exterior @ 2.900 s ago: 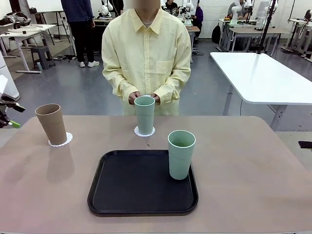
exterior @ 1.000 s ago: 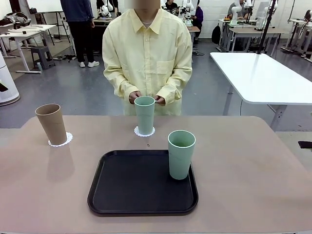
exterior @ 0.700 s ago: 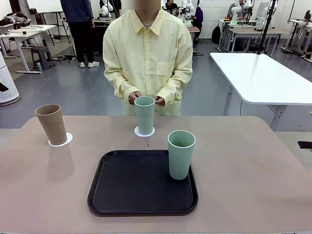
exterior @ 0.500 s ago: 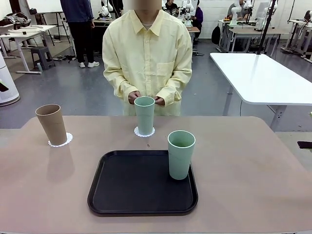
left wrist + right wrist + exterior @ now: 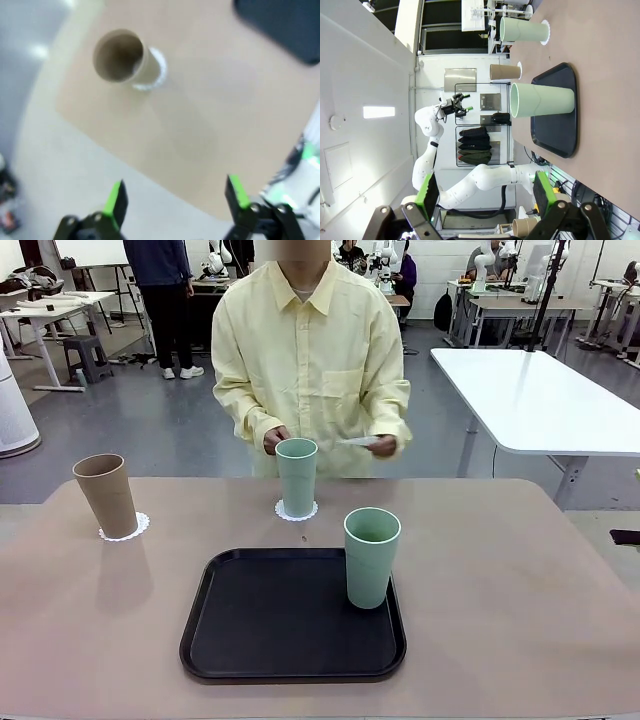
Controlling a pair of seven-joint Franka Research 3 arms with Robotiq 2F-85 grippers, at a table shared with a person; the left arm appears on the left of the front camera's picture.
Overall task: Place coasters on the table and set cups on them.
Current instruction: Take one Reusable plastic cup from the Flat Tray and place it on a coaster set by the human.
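While the person across the bench holds a white paper doily in one hand, lifted above the far edge and clear of the cups, the other hand sits just behind the far green cup. That cup stands upright on a second doily near the middle of the far edge. Off to the robot's left, the brown cup stands on a third doily, well apart from the rest. Nearer the robot, the near green cup stands upright on the black tray, at its far right corner, straight on the tray's surface.

Seen from above in the blurred left wrist view, the brown cup shows its open mouth, and its doily peeks out beside the base. Left jaws are released, their green pads spread wide with nothing between them, high above the bench's corner.

Turned sideways, the right wrist view looks along the bench at the near green cup on the tray, with the other two cups on their doilies beyond. Right jaws are released too, pads far apart and empty.
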